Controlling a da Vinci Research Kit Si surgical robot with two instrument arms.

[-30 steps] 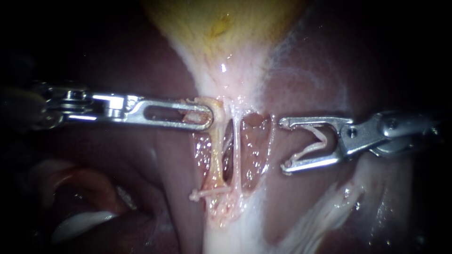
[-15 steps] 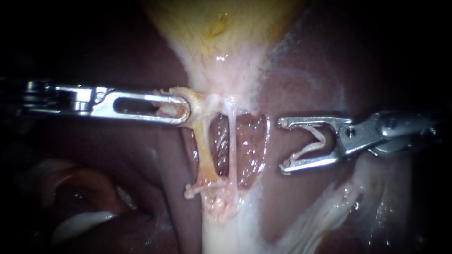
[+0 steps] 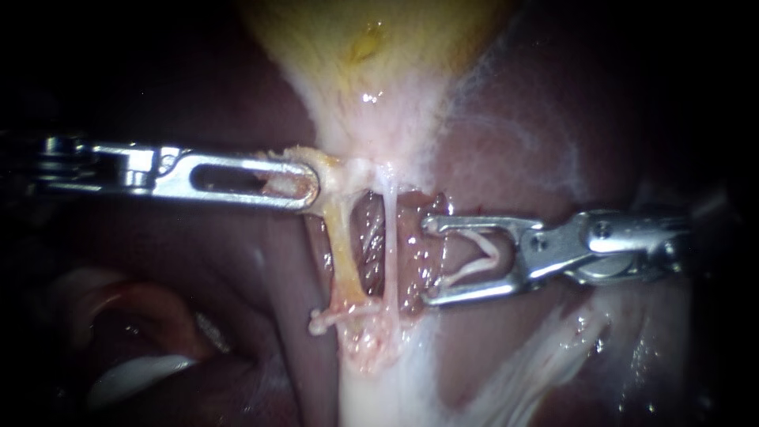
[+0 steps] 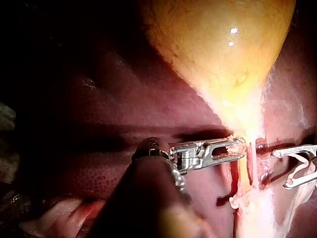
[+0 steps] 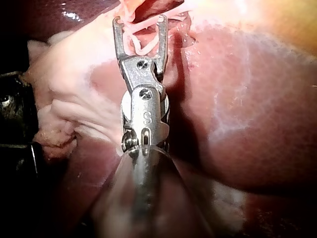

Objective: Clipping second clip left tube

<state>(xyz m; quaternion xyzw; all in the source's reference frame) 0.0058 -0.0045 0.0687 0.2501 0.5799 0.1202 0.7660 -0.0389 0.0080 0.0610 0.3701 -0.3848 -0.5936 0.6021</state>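
Two instruments: one comes in from each side, and both sit level with the tubes
Left instrument point(image 3: 310, 183): the shaft lies flat from the left, and its slotted jaws are clenched on the neck tissue point(image 3: 330, 168), with a yellowish scrap showing through the slot
Neck tissue: pale yellow, just where the gallbladder narrows, at the top of the left tube; it bends over toward the clenched jaws
Gallbladder point(image 3: 371, 47): yellow and broad above, tapering down to a whitish neck
Liver point(image 3: 514, 142): dark red-brown, lying on both sides of the tubes and behind them
Left tube point(image 3: 344, 253): yellowish and the thicker of the pair; it runs from the left instrument's jaws down to the placed clip and is bare between the two
Right tube point(image 3: 390, 245): thin and whitish, just beside the left tube, with a wet dark window between them
Placed clip point(image 3: 336, 320): white, lying across the lower end of the left tube, one end poking out to the left
Right instrument point(image 3: 431, 261): the shaft enters from the right; its jaws stand wide apart yet grasp the loaded clip, one leg against each jaw
Loaded clip point(image 3: 493, 255): white and V-shaped, its mouth facing the tubes
Where the right jaws are: the tips lie just beside the right tube and go around neither tube; the right tube stands between them and the left tube
Height: the jaws sit between the left instrument's grip above and the placed clip below
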